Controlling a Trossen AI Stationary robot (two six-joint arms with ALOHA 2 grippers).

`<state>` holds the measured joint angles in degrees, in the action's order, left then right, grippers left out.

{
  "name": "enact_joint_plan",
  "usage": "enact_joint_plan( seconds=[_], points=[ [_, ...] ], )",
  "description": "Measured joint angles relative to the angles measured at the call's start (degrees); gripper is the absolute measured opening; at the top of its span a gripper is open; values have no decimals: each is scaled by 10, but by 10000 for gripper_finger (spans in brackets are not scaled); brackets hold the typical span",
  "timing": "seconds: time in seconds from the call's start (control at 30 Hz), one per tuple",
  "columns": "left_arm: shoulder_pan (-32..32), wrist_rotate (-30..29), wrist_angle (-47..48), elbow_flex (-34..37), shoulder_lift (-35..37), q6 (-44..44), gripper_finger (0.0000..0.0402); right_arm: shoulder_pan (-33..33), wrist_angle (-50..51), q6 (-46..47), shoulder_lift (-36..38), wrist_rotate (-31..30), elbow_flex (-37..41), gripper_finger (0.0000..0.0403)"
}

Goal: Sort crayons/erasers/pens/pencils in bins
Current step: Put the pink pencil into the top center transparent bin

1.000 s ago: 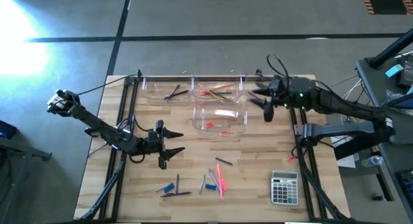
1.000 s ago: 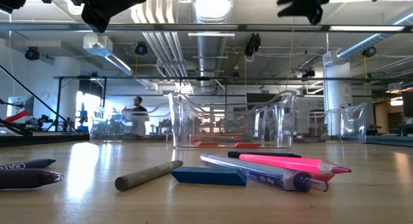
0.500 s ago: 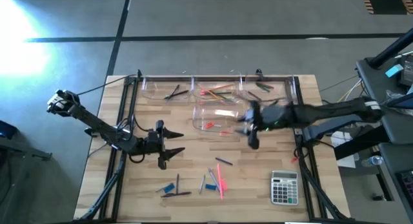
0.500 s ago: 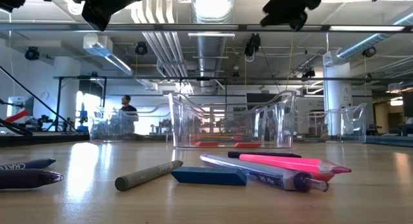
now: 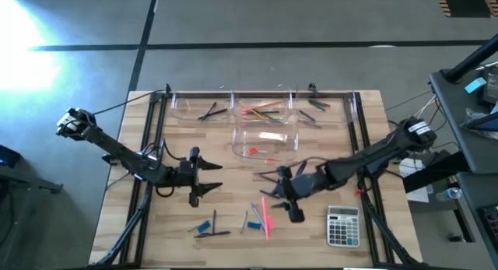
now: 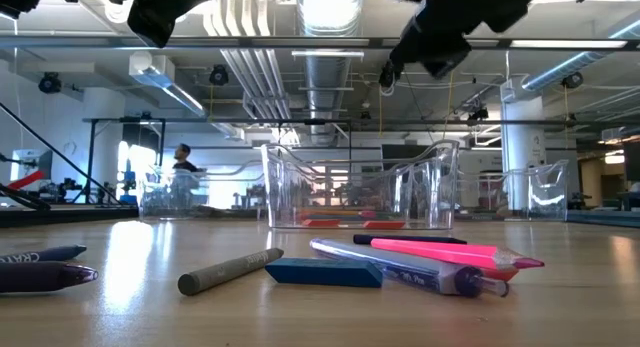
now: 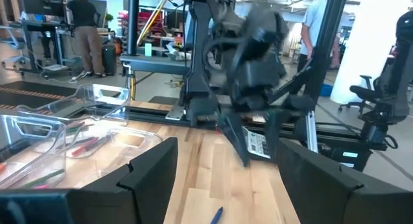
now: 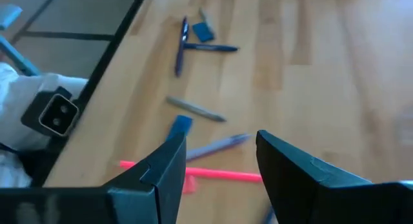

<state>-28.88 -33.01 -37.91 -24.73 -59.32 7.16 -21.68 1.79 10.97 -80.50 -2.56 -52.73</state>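
Fingers [image 8: 161, 179] of my right gripper [image 5: 289, 198] gape empty; loose pens [image 5: 212, 233], pencils [image 5: 268, 215] just beyond, bins [image 5: 266, 141] part-filled behind.

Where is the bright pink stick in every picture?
High view: the bright pink stick lies near the table's front edge, about the middle.
Low view: front right, lying flat.
Left wrist view: not in it.
Right wrist view: on the wood.
Shared landmark: the small flat blue eraser close beside it.

Pink pencil [image 5: 268, 213], blue eraser [image 5: 204, 226], grey calculator [image 5: 341, 226], pale wood table [image 5: 233, 184].
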Motion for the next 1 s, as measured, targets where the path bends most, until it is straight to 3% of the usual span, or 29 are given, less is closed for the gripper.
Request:
enact_joint_plan(
  seconds=[0.2,1.0],
  points=[
    [0,0,-5,0,0,0,247,-31,-42,16,-50,-4,-3,175],
    [-3,47,-41,-1,-19,2,247,-56,-23,157,-31,-9,-2,173]
  ],
)
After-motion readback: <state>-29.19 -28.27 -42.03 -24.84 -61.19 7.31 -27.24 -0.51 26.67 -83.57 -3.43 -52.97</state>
